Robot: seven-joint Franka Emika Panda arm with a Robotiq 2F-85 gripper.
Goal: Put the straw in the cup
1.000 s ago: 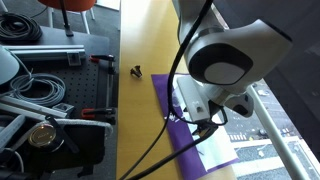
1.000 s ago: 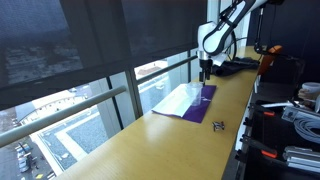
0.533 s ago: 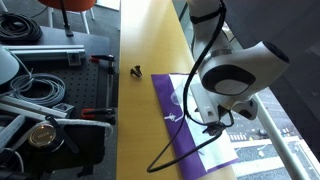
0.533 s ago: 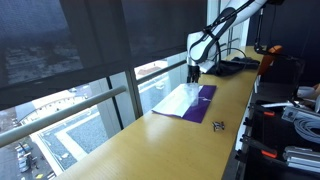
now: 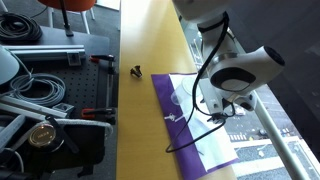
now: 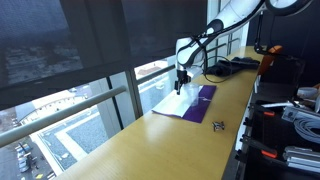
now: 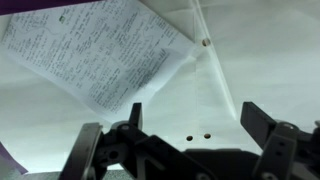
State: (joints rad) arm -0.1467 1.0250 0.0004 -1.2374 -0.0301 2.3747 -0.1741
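Above the white paper (image 6: 168, 100) on the purple mat (image 5: 163, 100), the gripper (image 7: 185, 150) hovers with fingers spread apart, empty; a handwritten sheet (image 7: 95, 55) lies on that paper.

Hand (image 7: 178, 135) cropped at bottom edge
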